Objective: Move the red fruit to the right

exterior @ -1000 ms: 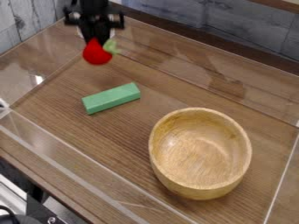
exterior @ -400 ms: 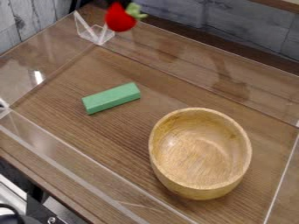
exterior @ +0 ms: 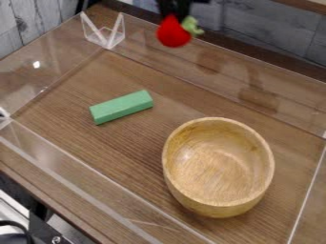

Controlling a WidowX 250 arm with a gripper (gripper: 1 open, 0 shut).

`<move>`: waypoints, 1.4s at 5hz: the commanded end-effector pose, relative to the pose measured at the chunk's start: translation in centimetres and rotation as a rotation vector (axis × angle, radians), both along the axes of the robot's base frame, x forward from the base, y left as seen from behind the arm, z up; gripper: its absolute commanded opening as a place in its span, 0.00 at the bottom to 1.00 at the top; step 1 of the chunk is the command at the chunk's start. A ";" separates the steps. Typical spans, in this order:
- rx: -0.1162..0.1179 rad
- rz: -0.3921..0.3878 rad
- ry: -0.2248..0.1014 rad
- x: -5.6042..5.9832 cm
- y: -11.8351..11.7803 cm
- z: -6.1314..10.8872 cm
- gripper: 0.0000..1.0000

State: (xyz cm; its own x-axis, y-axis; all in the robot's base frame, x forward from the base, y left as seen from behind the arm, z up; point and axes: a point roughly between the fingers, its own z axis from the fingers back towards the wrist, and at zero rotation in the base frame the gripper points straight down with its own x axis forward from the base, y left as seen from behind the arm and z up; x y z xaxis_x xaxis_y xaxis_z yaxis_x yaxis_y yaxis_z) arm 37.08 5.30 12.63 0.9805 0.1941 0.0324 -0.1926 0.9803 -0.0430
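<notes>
The red fruit (exterior: 173, 32), small, round and glossy with a little green leaf at its right, hangs in the air above the far part of the wooden table. My gripper (exterior: 174, 17) comes down from the top edge and is shut on the fruit's top; only its dark lower end shows, the rest being cut off by the frame.
A green rectangular block (exterior: 121, 107) lies left of centre. A large wooden bowl (exterior: 218, 165) stands at the front right. Clear plastic walls (exterior: 102, 30) enclose the table (exterior: 216, 91), with a corner at the back left.
The gripper has carried the red fruit to the right and a little upward, from the back left corner toward the middle of the far side. Block and bowl stayed put.
</notes>
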 end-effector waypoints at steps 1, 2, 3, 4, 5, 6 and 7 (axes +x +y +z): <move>0.025 -0.004 -0.054 0.0 -1.5 1.1 0.00; 0.041 0.043 -0.042 0.1 -3.9 0.4 0.00; 0.056 0.095 -0.028 0.2 -6.1 -0.3 0.00; 0.078 0.099 -0.016 0.1 -6.5 -3.5 0.00; 0.090 0.107 -0.012 0.5 -6.4 -5.9 0.00; 0.091 0.150 -0.009 0.5 -5.2 -6.5 0.00; 0.094 0.188 -0.005 0.4 -4.2 -7.0 0.00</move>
